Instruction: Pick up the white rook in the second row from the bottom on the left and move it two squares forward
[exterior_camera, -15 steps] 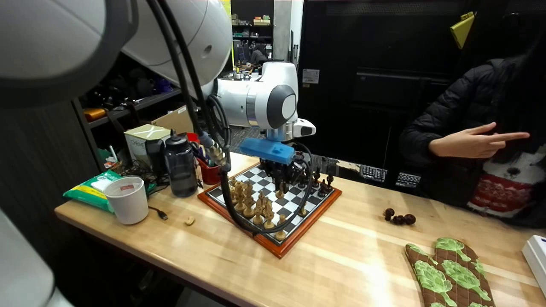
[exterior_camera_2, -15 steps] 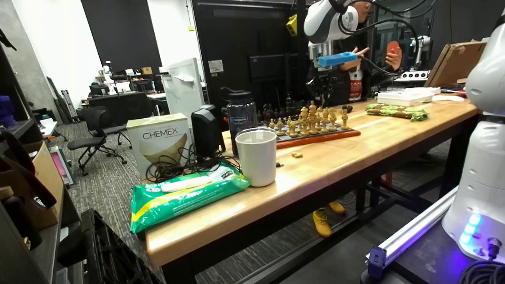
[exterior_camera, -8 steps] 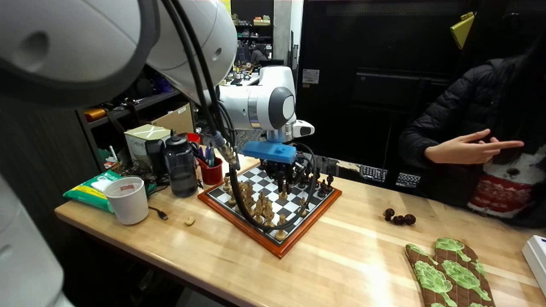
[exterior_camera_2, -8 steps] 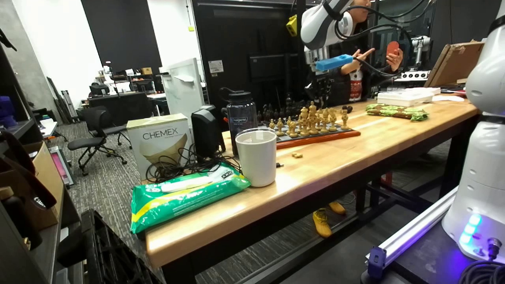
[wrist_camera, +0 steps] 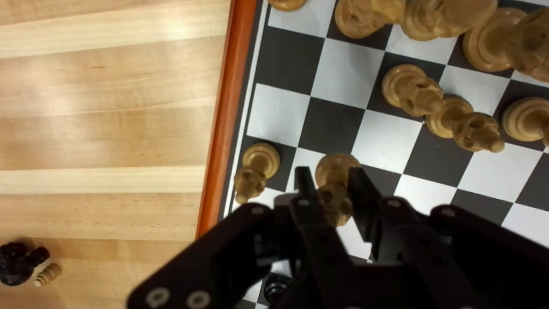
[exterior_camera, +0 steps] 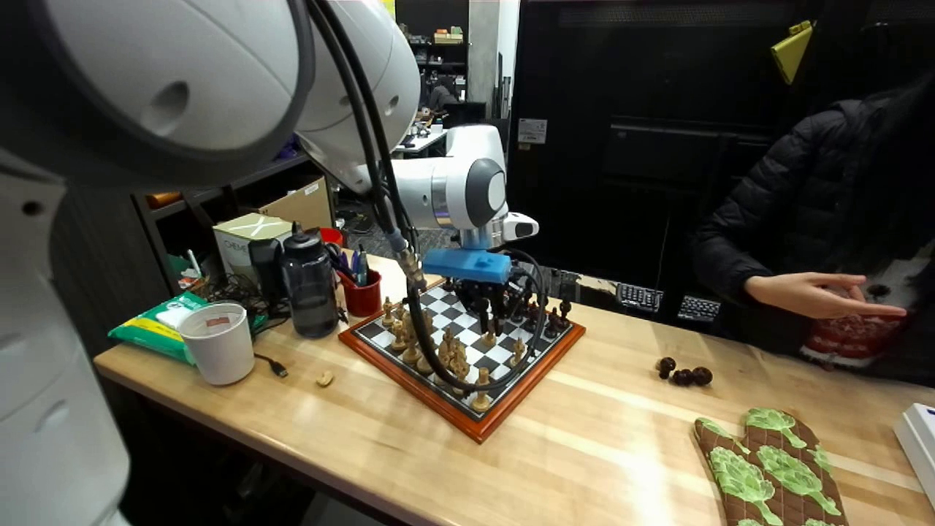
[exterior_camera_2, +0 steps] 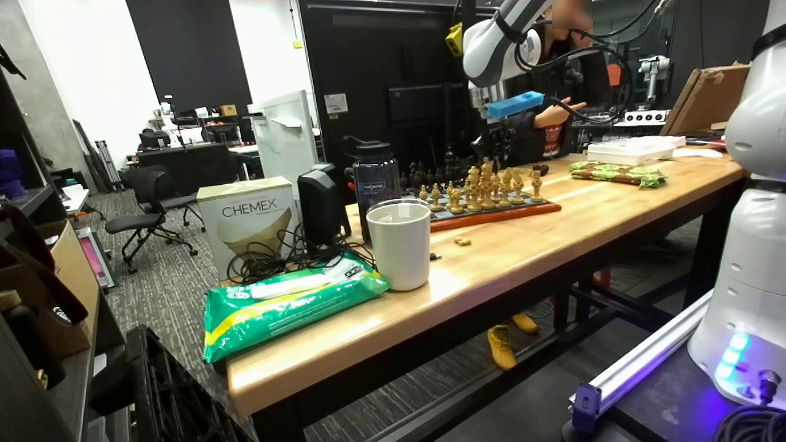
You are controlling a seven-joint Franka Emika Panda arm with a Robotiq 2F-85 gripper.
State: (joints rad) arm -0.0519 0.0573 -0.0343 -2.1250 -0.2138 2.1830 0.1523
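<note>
The chessboard [exterior_camera: 515,409] has a reddish-brown rim and shows white and black squares [wrist_camera: 281,112]. My gripper [wrist_camera: 329,174] is over the board, with its fingers close against both sides of a light wooden piece [wrist_camera: 334,204]. This piece has a round base and carved knob head; I cannot tell whether it is a rook. In an exterior view it [exterior_camera: 488,339] hangs upright below the fingertips; whether its base touches the board is unclear. Another light piece [wrist_camera: 257,165] stands on the edge column beside it. In an exterior view [exterior_camera_2: 500,141] the fingertips blend into the dark background.
Light pieces [wrist_camera: 493,40] crowd the near rows; dark pieces [exterior_camera: 553,321] stand on the far side. A robot cable [exterior_camera: 431,358] loops over the board. Loose dark pieces [exterior_camera: 684,374], an oven mitt [exterior_camera: 771,467], a white mug [exterior_camera: 219,343], a bottle [exterior_camera: 308,285] and a person's hand [exterior_camera: 825,292] surround it.
In an exterior view my gripper has shifted slightly right and down, and the light piece between its fingers has shifted with it. The person's hand has dropped lower.
</note>
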